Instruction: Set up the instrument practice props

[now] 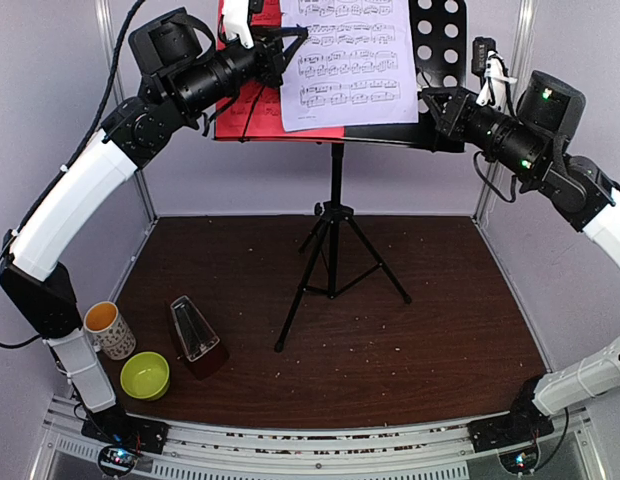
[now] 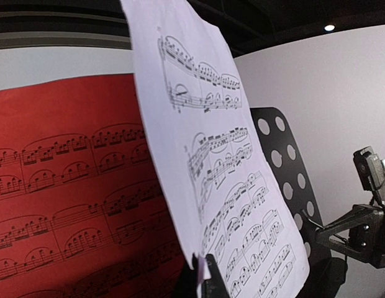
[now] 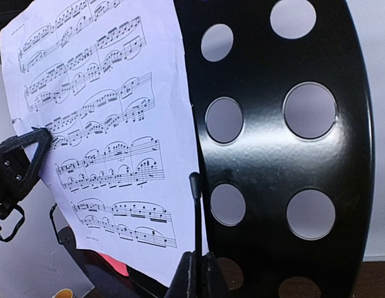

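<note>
Left gripper (image 2: 203,280), fingers pinched on the white sheet (image 1: 355,60), holds it to the music stand (image 3: 267,155) over the red sheet (image 1: 235,115); right gripper (image 3: 195,276), fingers together, apparently nips the stand's page clip (image 3: 195,211). Next: seat the sheet on the ledge, squarely.

The top view was bright and evenly lit from above, with only faint, soft shadows on the dark table (image 1: 440,330). The white sheet (image 1: 350,60) was close to washed out, and the front rail (image 1: 310,440) bowed from lens distortion. In the left wrist view a small ceiling lamp (image 2: 330,27) glared at upper right, and the sheet's near lower edge went soft. In the right wrist view the glossy black desk (image 3: 273,155) carried a pale sheen, and the right fingers (image 3: 214,279) were dark and blurred.
</note>
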Tool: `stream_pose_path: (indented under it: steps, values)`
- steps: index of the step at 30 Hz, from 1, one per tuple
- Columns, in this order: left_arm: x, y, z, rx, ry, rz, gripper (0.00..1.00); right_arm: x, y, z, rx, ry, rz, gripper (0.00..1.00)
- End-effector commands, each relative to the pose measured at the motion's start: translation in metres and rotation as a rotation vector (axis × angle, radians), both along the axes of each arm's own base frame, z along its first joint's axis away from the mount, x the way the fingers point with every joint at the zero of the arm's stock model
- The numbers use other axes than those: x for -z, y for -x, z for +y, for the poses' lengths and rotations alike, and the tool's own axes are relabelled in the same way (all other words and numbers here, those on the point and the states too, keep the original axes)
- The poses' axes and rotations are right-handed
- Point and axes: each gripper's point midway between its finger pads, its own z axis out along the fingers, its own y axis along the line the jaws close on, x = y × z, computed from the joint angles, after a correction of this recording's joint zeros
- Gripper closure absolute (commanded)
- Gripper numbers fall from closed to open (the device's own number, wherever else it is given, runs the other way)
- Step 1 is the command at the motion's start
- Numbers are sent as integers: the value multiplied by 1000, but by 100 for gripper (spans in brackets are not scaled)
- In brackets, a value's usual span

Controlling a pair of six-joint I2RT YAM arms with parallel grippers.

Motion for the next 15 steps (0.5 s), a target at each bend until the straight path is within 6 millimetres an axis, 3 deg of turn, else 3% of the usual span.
stream_pose_path:
  steps: [1, 15]
  values:
    - [-20, 8, 4, 29, 42, -66, 100, -26, 14, 2, -60, -29, -125, 100]
    - [-14, 17, -34, 203, 22, -110, 100, -29, 29, 7, -123, -30, -220, 100]
